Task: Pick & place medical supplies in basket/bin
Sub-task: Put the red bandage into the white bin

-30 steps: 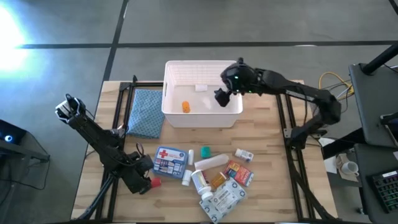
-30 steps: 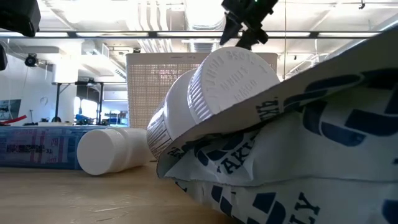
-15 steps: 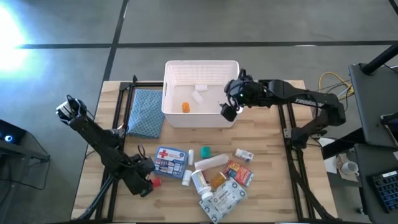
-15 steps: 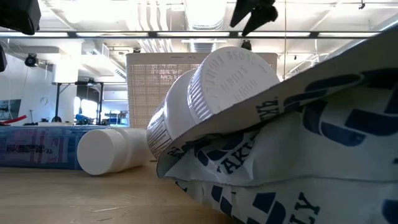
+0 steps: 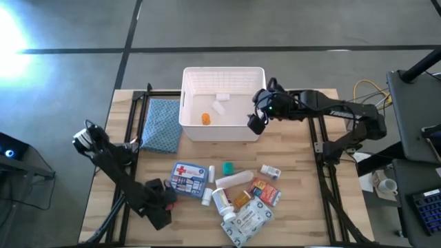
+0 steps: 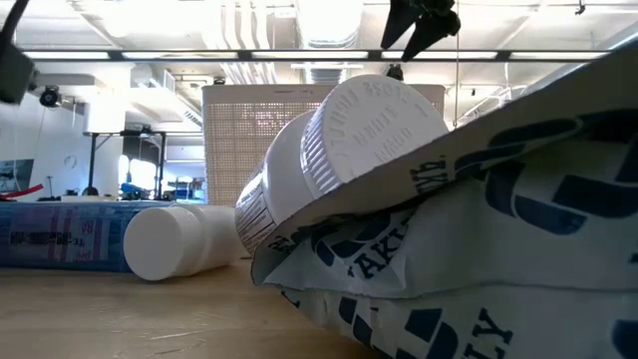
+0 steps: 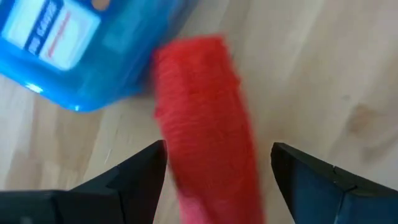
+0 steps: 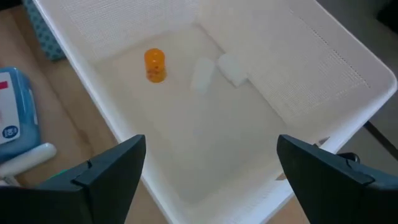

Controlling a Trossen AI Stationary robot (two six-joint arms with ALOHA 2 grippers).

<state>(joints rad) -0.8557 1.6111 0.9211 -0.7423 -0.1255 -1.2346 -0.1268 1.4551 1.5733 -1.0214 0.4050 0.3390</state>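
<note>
Two dark, near-black arms are seen from above, built of slim tubular links with bulkier rounded joints. A pale patch is carried at the left arm's far joint. Small green lights are lit near the right end effector [image 5: 258,122]. Light lettering is printed along the right forearm. Both end effectors are tipped with flat, dark, wedge-shaped fingers [image 7: 134,177], matte, with angular edges.

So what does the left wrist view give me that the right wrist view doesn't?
Only the left wrist view shows the red item lying on the table between the left gripper's open jaws. Only the right wrist view shows inside the white bin: an orange bottle and two white items, framed by the open right gripper. Both show the blue first-aid box.
</note>
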